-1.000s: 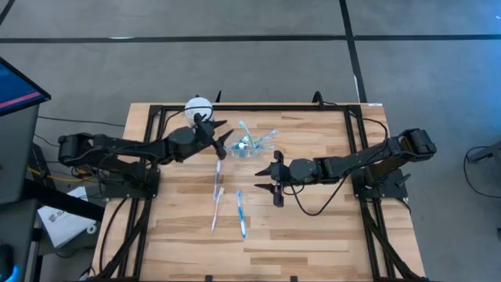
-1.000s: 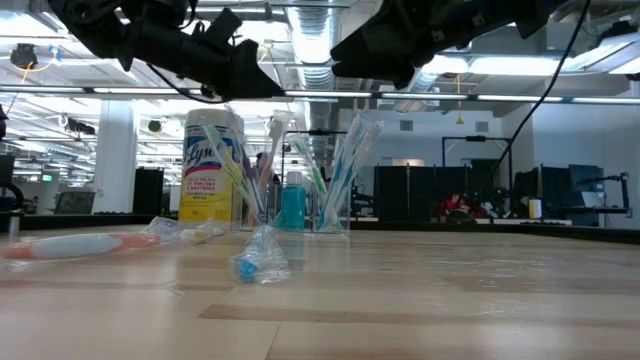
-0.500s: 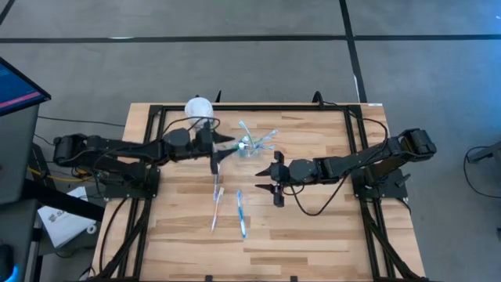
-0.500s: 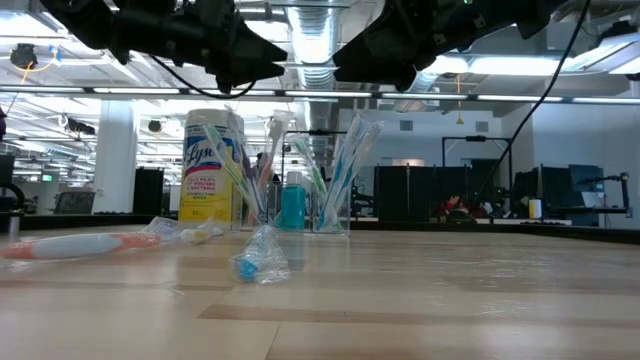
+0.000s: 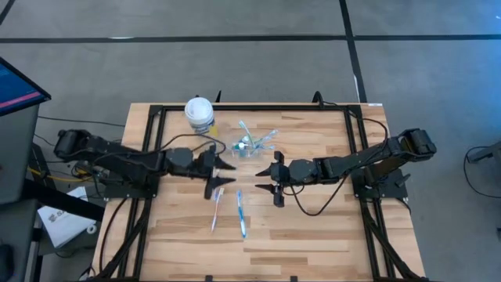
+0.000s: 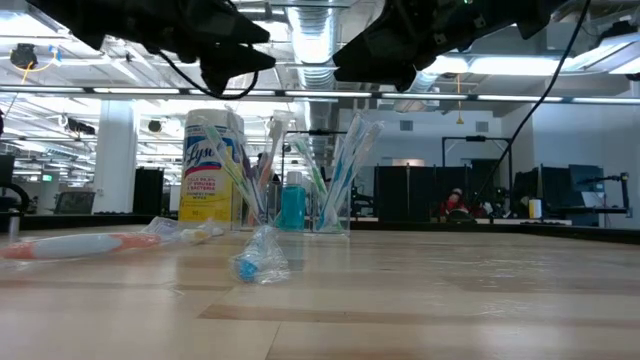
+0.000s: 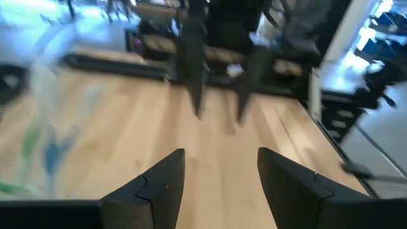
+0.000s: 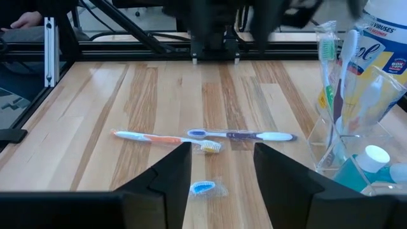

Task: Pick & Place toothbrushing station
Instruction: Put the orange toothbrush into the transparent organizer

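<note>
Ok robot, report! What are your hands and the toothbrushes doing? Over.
Left gripper open, empty. Right gripper open, empty. Cup holds brushes; loose toothbrushes lie on table.

Table (image 5: 313, 219): pale wood, striped with darker planks.
Cup (image 8: 356, 149): clear plastic.
Toothbrushes in cup (image 8: 337, 70): white, green, blue.
Tube (image 8: 359, 168): teal-blue, white cap.
Loose toothbrushes (image 8: 168, 137): white with orange and blue; white with purple.
Canister (image 6: 212, 165): yellow, white lid, blue lettering.
Arms (image 5: 344, 164): black.

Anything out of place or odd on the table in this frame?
Yes: three toothbrushes lie loose on the table, outside the clear cup that holds the others: two end to end, one beside them. Both open grippers, left and right, hover empty.
</note>
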